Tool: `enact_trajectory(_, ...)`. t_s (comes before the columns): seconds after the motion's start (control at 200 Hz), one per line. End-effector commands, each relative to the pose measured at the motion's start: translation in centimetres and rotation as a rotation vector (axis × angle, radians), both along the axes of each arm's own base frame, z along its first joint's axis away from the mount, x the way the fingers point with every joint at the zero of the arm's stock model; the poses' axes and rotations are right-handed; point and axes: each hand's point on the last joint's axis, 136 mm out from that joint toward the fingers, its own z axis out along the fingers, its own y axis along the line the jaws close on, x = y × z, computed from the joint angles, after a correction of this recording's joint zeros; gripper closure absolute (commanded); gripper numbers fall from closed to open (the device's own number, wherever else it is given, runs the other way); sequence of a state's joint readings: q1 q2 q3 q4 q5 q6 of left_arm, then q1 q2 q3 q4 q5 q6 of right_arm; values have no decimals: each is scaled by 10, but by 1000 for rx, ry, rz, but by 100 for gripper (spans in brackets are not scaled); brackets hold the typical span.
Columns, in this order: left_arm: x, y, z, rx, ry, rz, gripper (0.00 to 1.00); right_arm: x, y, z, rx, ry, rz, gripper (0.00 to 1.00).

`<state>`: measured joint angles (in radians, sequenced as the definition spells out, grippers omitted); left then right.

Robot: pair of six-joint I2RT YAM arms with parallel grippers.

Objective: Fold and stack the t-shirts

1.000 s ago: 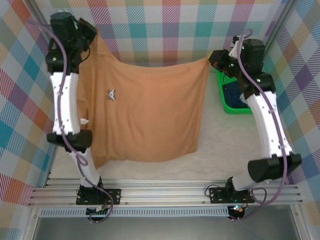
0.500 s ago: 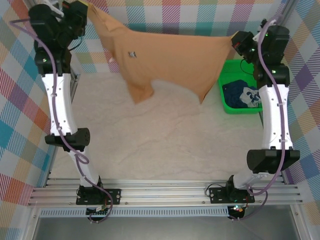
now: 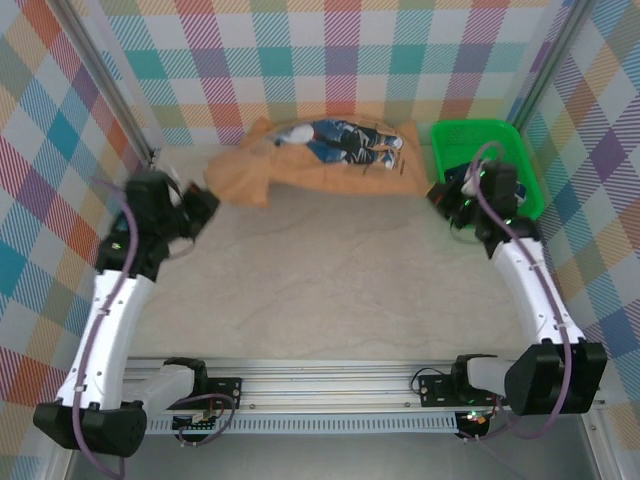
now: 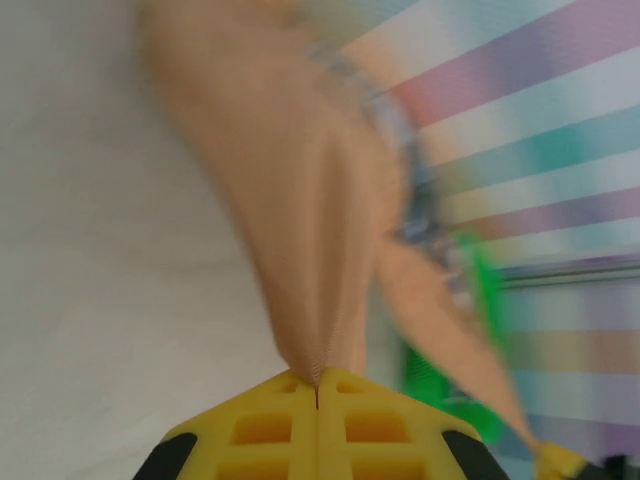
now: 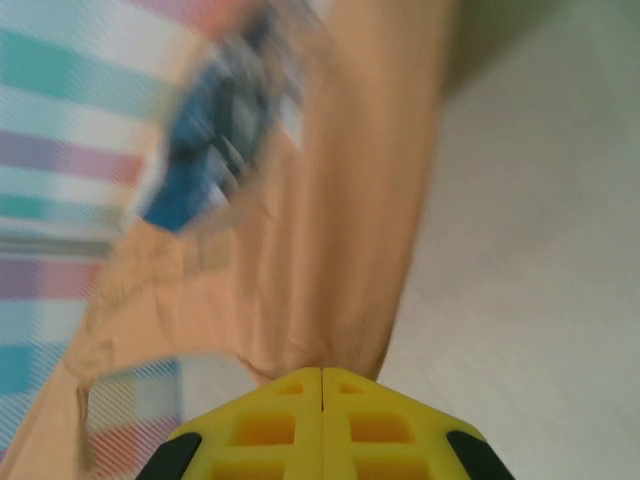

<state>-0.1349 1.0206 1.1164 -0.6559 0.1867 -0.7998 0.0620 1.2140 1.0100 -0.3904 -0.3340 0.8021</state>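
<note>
Shirt (image 3: 330,178) still swinging in the air over the table's (image 3: 320,280) far edge, print (image 3: 345,142) up.
Corners still clamped in left gripper (image 4: 318,385) and right gripper (image 5: 322,375); folding's next.

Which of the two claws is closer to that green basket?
Right. The right gripper is in the air near the green basket's left edge. The left gripper is far across the table, at the tan shirt's other end.
</note>
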Motion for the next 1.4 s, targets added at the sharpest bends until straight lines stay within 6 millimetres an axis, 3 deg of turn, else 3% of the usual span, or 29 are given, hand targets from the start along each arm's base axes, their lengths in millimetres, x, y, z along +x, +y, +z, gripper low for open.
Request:
enact_trajectory(0.0, -48, 1, -103, 35, 237, 32, 100, -46, 10, -74, -38, 213, 22, 100)
enact_trajectory(0.075, -79, -6, -161, 32, 369, 29, 100, -69, 9, -124, -79, 343, 29, 100)
enact_trajectory(0.14, -95, -10, -194, 51, 438, 13, 100, -78, 8, -150, -109, 403, 50, 100)
enact_trajectory(0.23, -110, -12, -224, 41, 508, 23, 100, -84, 6, -171, -155, 467, 75, 100)
enact_trajectory(0.31, -119, -13, -237, 27, 562, 38, 100, -91, 1, -181, -195, 523, 78, 100)
enact_trajectory(0.56, -116, -17, -225, 11, 542, 48, 100, -107, -8, -185, -257, 587, 54, 100)
enact_trajectory(0.935, -88, -55, -199, -58, 463, -39, 100, -134, -49, -170, -437, 649, -75, 100)
enact_trajectory(1.135, -83, -55, -191, -7, 447, -31, 100, -134, -40, -170, -390, 589, -40, 100)
enact_trajectory(1.175, -79, -53, -182, 11, 432, -15, 100, -126, -33, -161, -398, 546, -5, 100)
enact_trajectory(1.22, -66, -49, -158, 38, 378, 1, 100, -111, -28, -143, -403, 474, 19, 100)
enact_trajectory(1.295, -34, -42, -81, 95, 204, 40, 100, -79, -19, -91, -383, 302, 30, 100)
enact_trajectory(1.395, -7, -14, 33, 222, -31, 154, 100, -38, -11, 4, -364, -4, 18, 100)
